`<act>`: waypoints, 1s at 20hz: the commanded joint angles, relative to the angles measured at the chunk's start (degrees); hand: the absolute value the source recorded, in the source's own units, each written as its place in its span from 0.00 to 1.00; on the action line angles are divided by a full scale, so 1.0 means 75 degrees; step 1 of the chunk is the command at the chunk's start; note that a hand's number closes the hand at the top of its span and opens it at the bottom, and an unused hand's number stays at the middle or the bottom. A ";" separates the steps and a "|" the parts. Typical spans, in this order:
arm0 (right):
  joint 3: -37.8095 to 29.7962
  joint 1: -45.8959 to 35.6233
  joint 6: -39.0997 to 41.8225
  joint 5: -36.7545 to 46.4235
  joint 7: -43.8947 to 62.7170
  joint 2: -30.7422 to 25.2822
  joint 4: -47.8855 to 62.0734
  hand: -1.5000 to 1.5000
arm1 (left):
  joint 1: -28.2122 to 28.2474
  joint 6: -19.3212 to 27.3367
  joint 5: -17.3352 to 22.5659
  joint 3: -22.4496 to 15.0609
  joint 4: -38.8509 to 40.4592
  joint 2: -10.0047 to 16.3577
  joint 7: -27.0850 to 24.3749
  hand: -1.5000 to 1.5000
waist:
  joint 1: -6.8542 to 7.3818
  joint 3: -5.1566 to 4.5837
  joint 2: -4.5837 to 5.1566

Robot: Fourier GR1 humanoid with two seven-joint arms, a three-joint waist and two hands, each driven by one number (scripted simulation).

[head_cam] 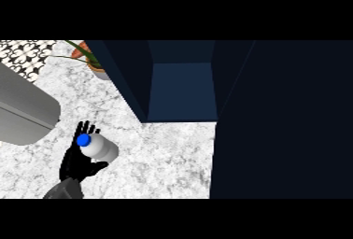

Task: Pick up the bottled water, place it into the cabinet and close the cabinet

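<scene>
Reaching around the bottled water (102, 148), the left hand (77, 163) sits at 8 o'clock in the head view. Its fingers are behind the bottle and its thumb is stretched out beside the body, so it is not yet grasping the bottle. The blue cap (83, 140) faces the camera, so the bottle appears near upright. Whether its base is clear of the marble counter (165, 158) cannot be determined. The right hand is not visible.

Hazards, as judged from this position:

1. The open cabinet (183, 88) lies at 1 o'clock from the bottle. Its left side wall (127, 79) stands between the two. A straight path risks striking the wall's front edge and tilting the bottle.
2. The cabinet door (283, 121), apparently the large dark panel at 3 o'clock, borders the opening. An over-wide swing could hit it.
3. The potted plant (91, 59) stands at 12 o'clock from the bottle, just beside the cabinet's outer wall. Drifting that way could brush its leaves.
4. A grey rounded object (24, 116) lies at 9 o'clock, near the hand. A backward sweep could contact it.
5. The bottle's body looks smooth and rounded, so it may slip or rotate during transfer.

Markings: the bottle shows a plain white body and blue cap. No brand, label or legible writing is visible on it or elsewhere.
</scene>
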 commanded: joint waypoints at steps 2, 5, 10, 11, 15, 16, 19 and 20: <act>-0.0111 0.0272 0.0341 -0.0077 -0.0467 -0.0166 0.0477 0.00 | -0.0180 -0.0436 -0.0036 -0.0120 0.0139 -0.0386 -0.0283 0.00 | -0.0046 -0.0095 0.0021; -0.0154 0.0610 0.0338 -0.0077 -0.0630 -0.0196 0.0260 0.00 | -0.0215 -0.0297 -0.0161 -0.0308 -0.0079 -0.0601 -0.0262 1.00 | -0.0043 -0.0090 0.0002; -0.0458 -0.0381 0.0070 -0.0336 -0.0036 -0.0169 0.0466 0.00 | -0.0762 -0.0066 -0.0007 -0.0115 0.0172 -0.0739 -0.0320 1.00 | -0.0015 -0.0097 0.0038; -0.0015 0.0572 0.0176 -0.0154 -0.0115 -0.0252 -0.0330 0.00 | -0.0425 -0.0455 0.0024 -0.0169 0.0078 -0.0562 -0.0200 1.00 | -0.0026 -0.0095 0.0012; 0.0198 0.0185 -0.0151 0.0015 0.0332 -0.0100 -0.0392 0.00 | -0.0539 -0.0208 -0.0173 -0.0239 0.0168 -0.0331 -0.0603 1.00 | -0.0025 -0.0098 0.0025; -0.0055 -0.0125 0.0001 -0.0019 -0.0263 -0.0014 0.0478 0.00 | -0.0619 -0.0194 -0.0194 -0.0272 0.0289 -0.0457 -0.0614 1.00 | -0.0022 -0.0096 0.0029; -0.0317 -0.0462 -0.0131 -0.0311 0.0231 -0.0130 0.0333 0.00 | -0.0349 -0.0754 -0.0276 -0.0353 0.0258 0.0019 -0.0630 1.00 | -0.0001 -0.0098 0.0036; 0.0119 0.0318 -0.0028 0.0035 -0.0006 -0.0168 -0.0269 0.00 | -0.0366 -0.0608 -0.0382 -0.0420 0.0330 -0.0161 -0.0860 1.00 | -0.0051 -0.0100 0.0030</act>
